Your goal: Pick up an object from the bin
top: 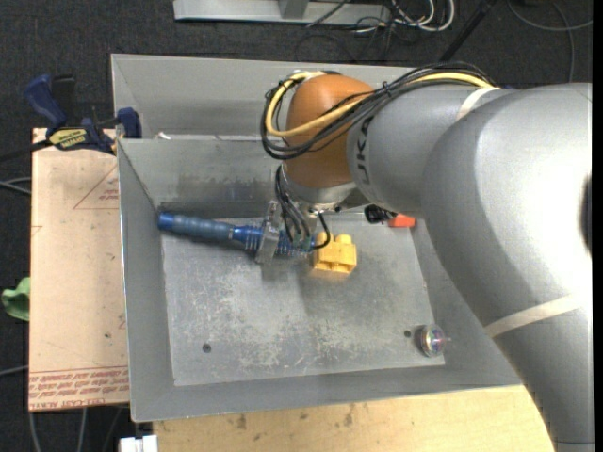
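A long blue tool [203, 227] lies across the left middle of the bin floor, its handle pointing left. Its right end is blue and ribbed; the silvery part across it is a finger of my gripper [281, 237], which hangs low over that end. A small yellow block-like piece [335, 255] lies just to the right of the gripper, close to it. Whether the gripper touches the tool is hidden by the wrist above it.
A small red and black piece [396, 219] lies near the bin's right wall. A shiny little ball [431, 341] rests in the front right corner. The arm covers the bin's back right part.
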Controlling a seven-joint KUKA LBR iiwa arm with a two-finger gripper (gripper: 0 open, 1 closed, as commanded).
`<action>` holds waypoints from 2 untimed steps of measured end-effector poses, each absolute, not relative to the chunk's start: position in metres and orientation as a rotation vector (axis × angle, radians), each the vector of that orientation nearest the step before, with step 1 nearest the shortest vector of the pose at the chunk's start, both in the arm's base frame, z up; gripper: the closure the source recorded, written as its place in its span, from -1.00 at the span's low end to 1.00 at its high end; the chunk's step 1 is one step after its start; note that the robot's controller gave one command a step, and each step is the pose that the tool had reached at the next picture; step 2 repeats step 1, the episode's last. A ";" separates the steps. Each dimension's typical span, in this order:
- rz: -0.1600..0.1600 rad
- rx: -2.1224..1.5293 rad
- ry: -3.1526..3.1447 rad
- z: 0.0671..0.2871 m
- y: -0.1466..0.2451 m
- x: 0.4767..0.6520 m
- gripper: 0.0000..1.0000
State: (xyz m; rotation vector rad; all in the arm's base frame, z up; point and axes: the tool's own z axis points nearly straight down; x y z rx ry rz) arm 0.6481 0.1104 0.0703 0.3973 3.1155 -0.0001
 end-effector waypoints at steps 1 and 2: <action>0.005 0.475 3.097 0.235 0.123 0.624 1.00; 0.005 0.475 3.097 0.235 0.123 0.624 1.00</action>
